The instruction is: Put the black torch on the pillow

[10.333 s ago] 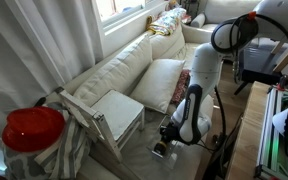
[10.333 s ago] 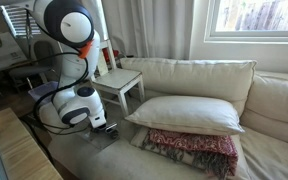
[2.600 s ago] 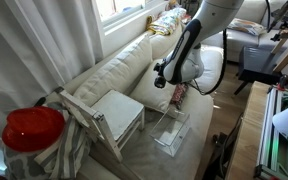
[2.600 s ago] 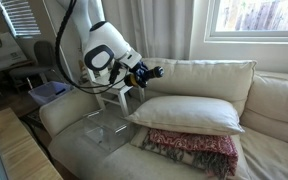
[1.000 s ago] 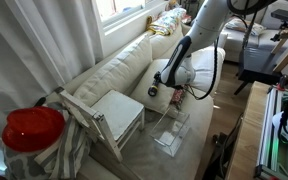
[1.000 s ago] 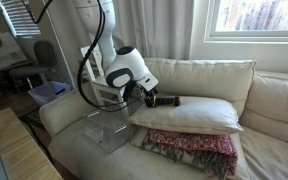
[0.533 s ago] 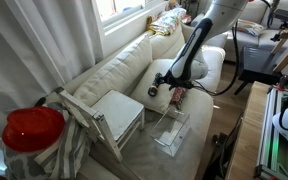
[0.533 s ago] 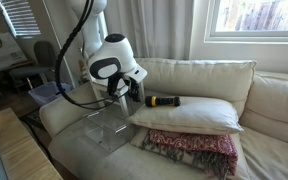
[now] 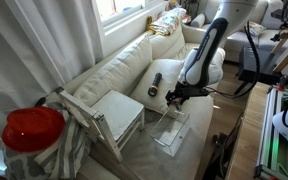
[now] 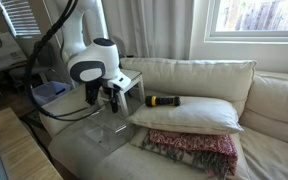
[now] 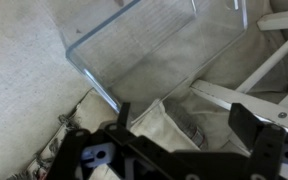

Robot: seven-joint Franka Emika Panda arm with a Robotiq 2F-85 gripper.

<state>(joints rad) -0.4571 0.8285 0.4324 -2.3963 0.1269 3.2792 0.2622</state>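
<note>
Looks basically done: black torch (image 10: 162, 100) lying on the pillow (image 10: 199, 112) mid-frame, gripper (image 10: 114, 97) to its left, jaws wide apart and empty.

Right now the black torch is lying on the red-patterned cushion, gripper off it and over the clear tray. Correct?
Not quite. An exterior view shows the black torch lying on the cream pillow, which rests on top of the red-patterned cushion. The rest holds: the gripper is off it, over the clear tray.

One black torch (image 10: 162, 100), one pillow (image 10: 189, 115), one red-patterned cushion (image 10: 192, 150), one clear tray (image 10: 108, 136)
</note>
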